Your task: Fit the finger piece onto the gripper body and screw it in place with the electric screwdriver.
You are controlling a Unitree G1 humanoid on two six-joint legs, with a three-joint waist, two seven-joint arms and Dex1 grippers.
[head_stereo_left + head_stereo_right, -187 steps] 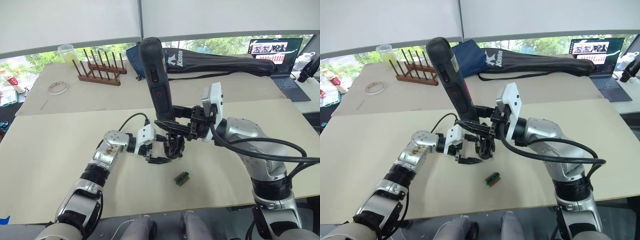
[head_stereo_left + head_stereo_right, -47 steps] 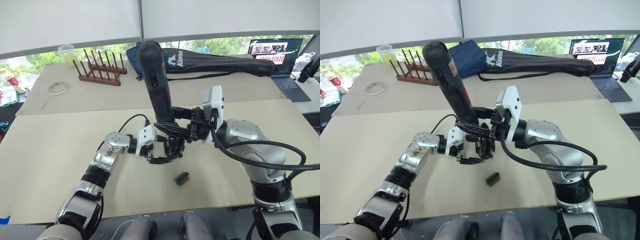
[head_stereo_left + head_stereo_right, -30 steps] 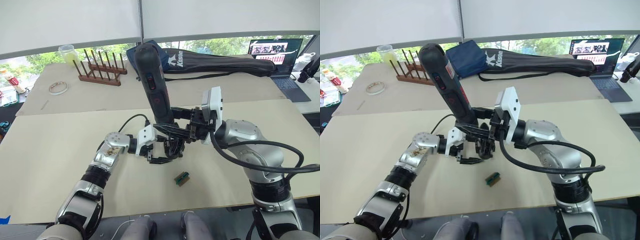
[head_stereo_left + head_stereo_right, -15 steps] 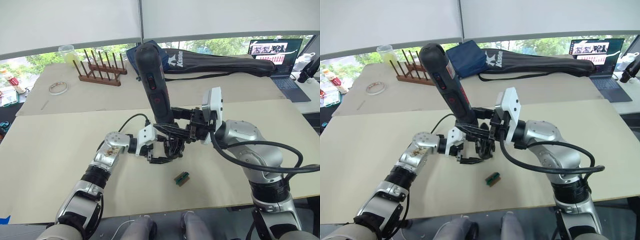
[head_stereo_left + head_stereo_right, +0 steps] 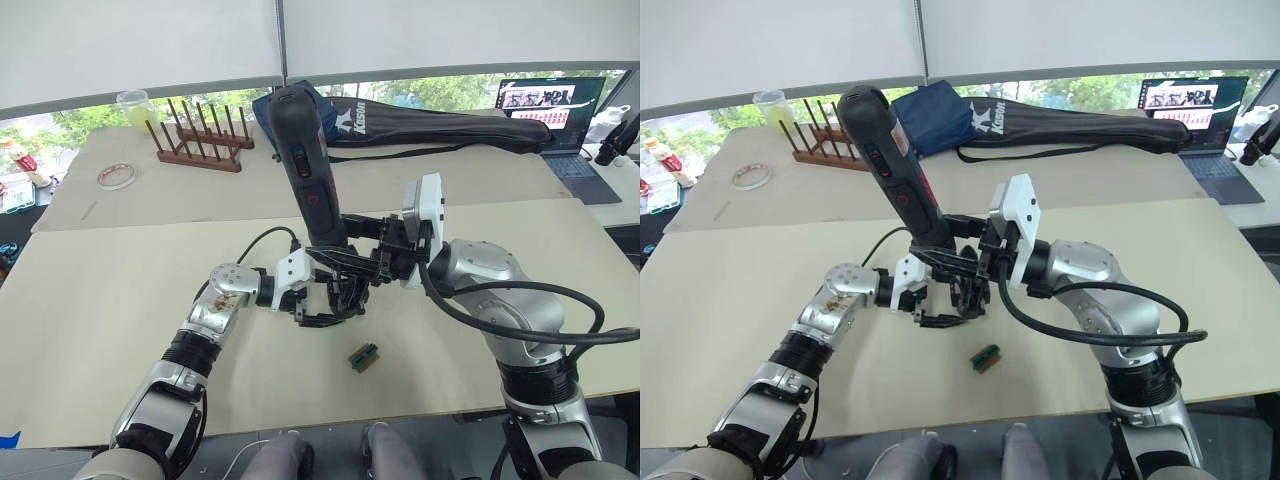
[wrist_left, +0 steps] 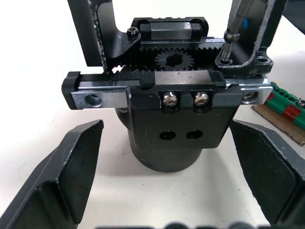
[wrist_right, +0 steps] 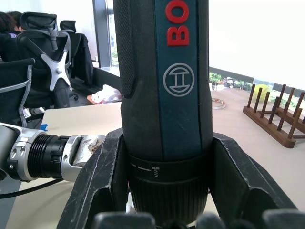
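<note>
The right gripper (image 5: 345, 262) has its jaws closed tight around the electric screwdriver (image 5: 305, 165). In the right wrist view the two black fingers (image 7: 102, 176) press on both sides of the tool's thick round body (image 7: 164, 105), low down near its collar. The tool stands tall above the jaws and leans a little toward the robot's left. Its thin metal bit (image 6: 232, 29) points down below the jaws and its tip sits on a screw hole at one end of the gripper body (image 6: 167, 102).

The left gripper (image 5: 315, 318) has its jaws wide open. The gripper body stands on the tabletop (image 5: 120, 300) right between the two open fingers (image 6: 71, 167), and neither finger touches it. In the left wrist view you can see its toothed racks, a small gear in the middle, a silver rail and two silver screws on its front. A flat black piece (image 6: 100, 31) stands up from one end of the rail; I cannot tell for sure if that is the finger piece.

A tiny green block (image 5: 364, 356) lies on the tabletop just past the jaws, closer to the robot. Well beyond both grippers are a wooden rack (image 5: 197, 140), a roll of tape (image 5: 116, 176), a long black bag (image 5: 450, 122) and a laptop (image 5: 556, 110).
</note>
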